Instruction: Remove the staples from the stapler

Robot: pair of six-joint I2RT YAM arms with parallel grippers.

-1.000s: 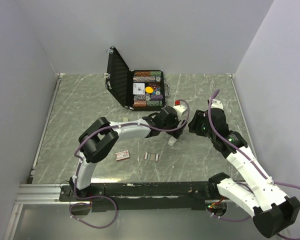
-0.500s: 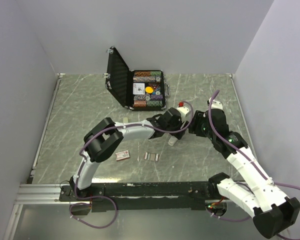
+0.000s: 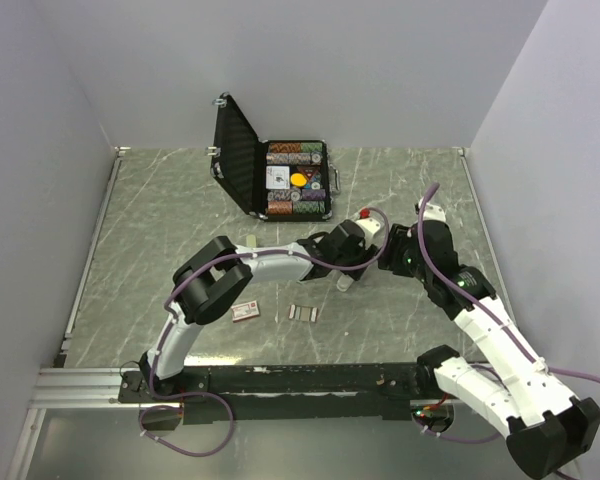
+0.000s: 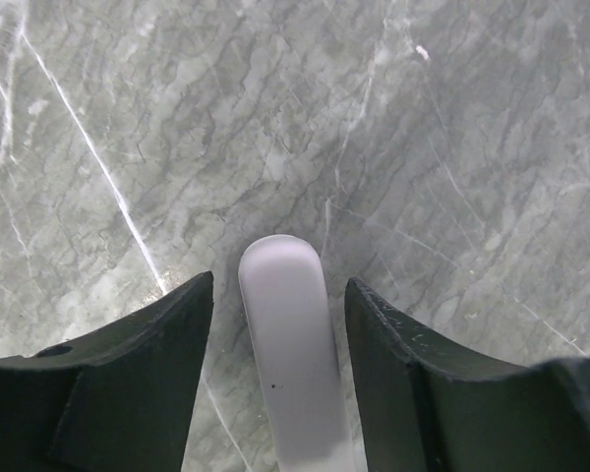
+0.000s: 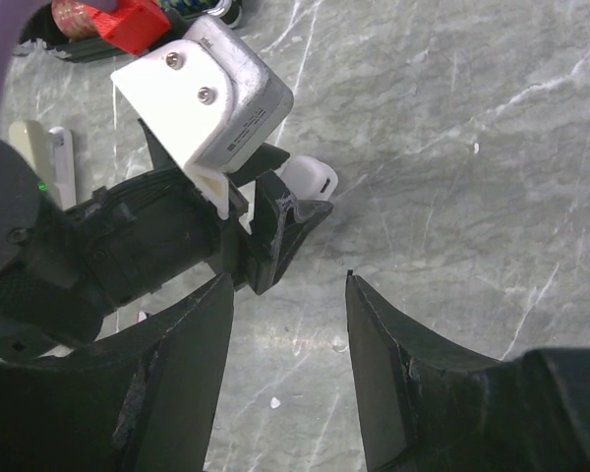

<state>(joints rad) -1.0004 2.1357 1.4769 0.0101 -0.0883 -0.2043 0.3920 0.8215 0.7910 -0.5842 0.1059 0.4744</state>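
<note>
White stapler (image 4: 290,374) lies lengthwise between the 2 parted fingers of the left end effector (image 4: 278,285), gaps either side. The right end effector (image 5: 287,278), parted and empty, hovers just beside the stapler.

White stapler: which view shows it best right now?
Left wrist. The white stapler sits between the left hand's fingers, its rounded end in full view. Right wrist shows only its tip poking past that hand. Top external shows a small white bit beside the hand.
</note>
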